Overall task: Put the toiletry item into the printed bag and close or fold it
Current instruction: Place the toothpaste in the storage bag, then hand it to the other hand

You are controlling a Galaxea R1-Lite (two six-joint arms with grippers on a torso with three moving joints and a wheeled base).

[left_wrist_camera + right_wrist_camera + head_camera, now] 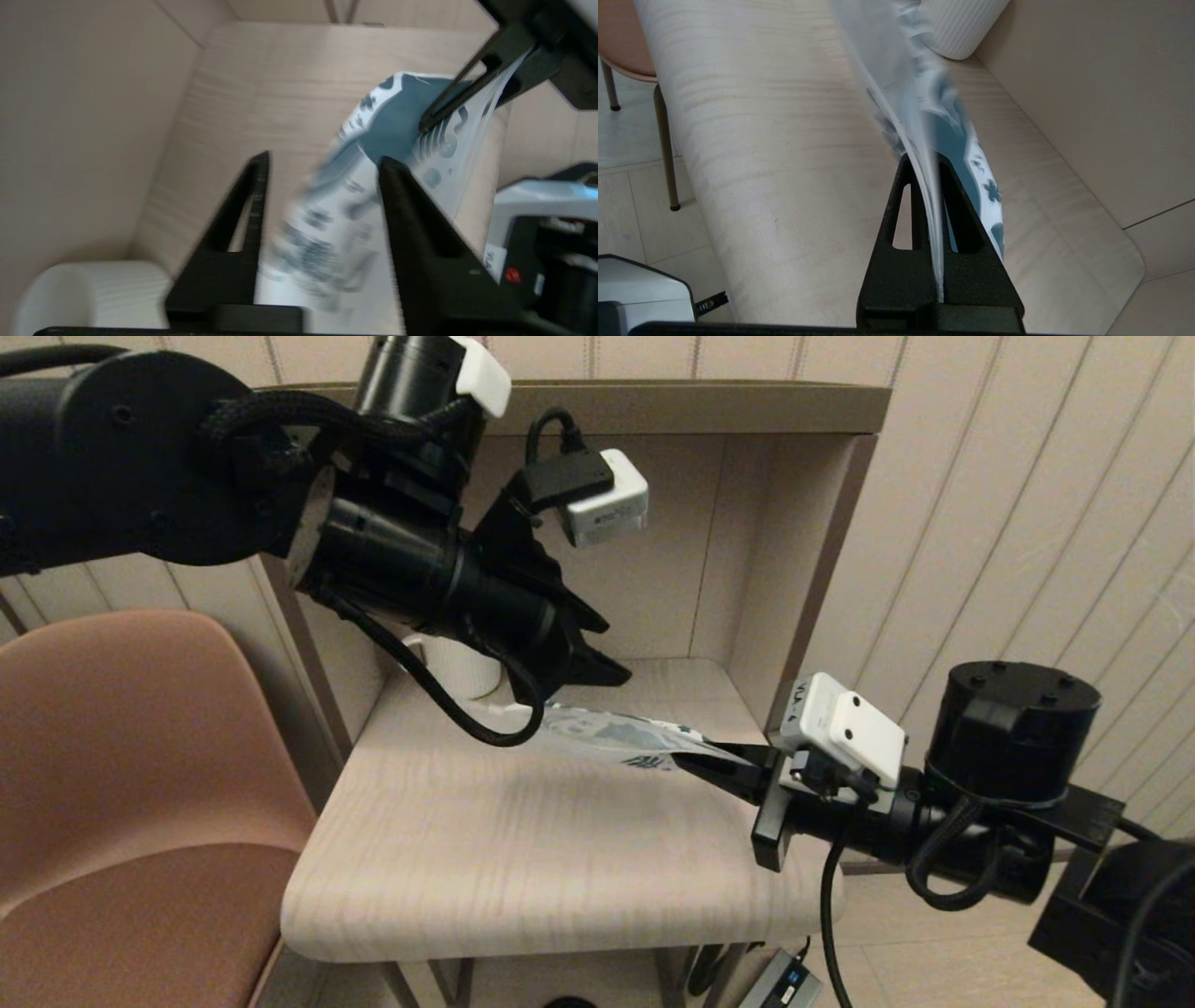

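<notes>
White crinkly plastic, printed with teal leaves, was seen stretched across the middle of the head view: the printed bag (616,733) was held above the wooden table (523,859), its printed end clamped in the right gripper (695,763) at centre right. The left gripper (597,663) was poised over the bag's other end at centre frame, in front of a white mug (462,667). The toiletry item could not be made out in this view.

In the left wrist view the left gripper (322,161) was shown parted, its fingers (243,205) straddling the blurred bag (336,224) without pinching it. The right gripper (427,123) was seen at upper right, biting the printed end. The mug (93,294) sat at lower left.

In the right wrist view the right gripper (930,163) was seen closed tight on the bag's (920,93) end, the mug (962,25) at the top. No tube was visible; whether it was inside could not be told.

A slip was judged unlikely: the bag's end sat deep between the right gripper's fingers, so a sideways tug from the left gripper could hardly pull the film free.
</notes>
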